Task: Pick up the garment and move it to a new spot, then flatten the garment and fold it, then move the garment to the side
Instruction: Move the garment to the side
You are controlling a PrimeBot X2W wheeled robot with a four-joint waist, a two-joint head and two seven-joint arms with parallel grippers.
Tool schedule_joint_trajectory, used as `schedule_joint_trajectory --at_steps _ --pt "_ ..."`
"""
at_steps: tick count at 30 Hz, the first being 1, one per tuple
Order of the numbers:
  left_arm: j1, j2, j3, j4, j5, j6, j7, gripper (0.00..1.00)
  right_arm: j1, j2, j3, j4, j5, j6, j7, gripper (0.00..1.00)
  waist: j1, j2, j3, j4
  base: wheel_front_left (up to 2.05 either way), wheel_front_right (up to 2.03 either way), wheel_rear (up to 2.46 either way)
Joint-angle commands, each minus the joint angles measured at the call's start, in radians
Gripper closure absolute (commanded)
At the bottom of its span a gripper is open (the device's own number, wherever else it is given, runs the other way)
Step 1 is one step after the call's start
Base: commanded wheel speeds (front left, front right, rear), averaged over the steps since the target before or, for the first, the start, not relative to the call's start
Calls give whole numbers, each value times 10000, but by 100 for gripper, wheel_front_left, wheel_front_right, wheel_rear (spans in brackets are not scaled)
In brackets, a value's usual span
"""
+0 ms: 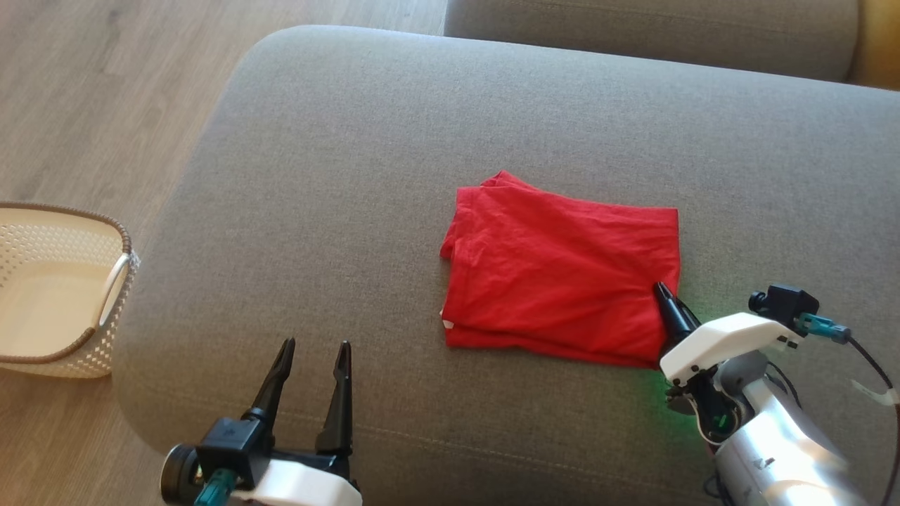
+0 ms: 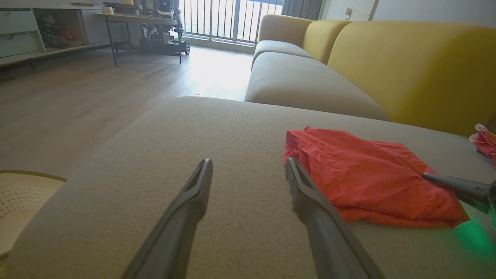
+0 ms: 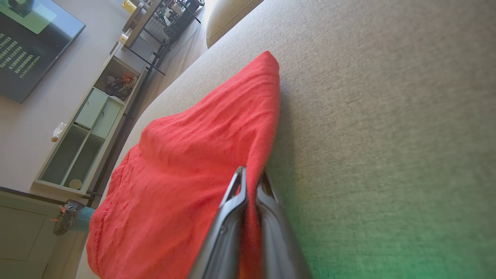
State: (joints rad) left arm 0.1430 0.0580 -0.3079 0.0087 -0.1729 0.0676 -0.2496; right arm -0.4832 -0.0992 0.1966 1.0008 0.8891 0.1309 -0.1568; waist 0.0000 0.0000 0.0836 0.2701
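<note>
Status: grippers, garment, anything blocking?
Left gripper open, over cushion left of garment. Right gripper shut on garment's right edge. Garment folded, lying on cushion. Basket on floor far left, not in the way.

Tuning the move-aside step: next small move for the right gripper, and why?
Probably lift the pinched edge slightly before dragging: the right gripper is shut on the near right edge of the folded red garment, which lies flat on the grey cushion.

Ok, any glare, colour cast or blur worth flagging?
Head view: green glow on the sofa cushion beside the right gripper. Left wrist view: window backlight washes out the floor. Right wrist view: fingers on the garment clear, green cast lower right.
</note>
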Motion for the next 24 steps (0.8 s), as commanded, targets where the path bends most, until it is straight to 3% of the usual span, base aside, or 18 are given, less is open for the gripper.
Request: schedule_joint_trajectory --at_steps 1,8,24 --pt "-372 -77 297 -267 21 8 -122 0 -412 -64 314 -325 137 -2 -6 100 0 0 -18 -26 0 0 0" --pt "-330 -77 344 -353 54 9 -122 0 -724 -484 999 -383 111 -2 -260 100 0 0 -20 -331 0 0 0" --pt "-888 -78 350 -473 192 -323 -122 0 -3234 -2097 1617 211 -647 -2 -419 100 0 0 908 -2025 0 0 0"
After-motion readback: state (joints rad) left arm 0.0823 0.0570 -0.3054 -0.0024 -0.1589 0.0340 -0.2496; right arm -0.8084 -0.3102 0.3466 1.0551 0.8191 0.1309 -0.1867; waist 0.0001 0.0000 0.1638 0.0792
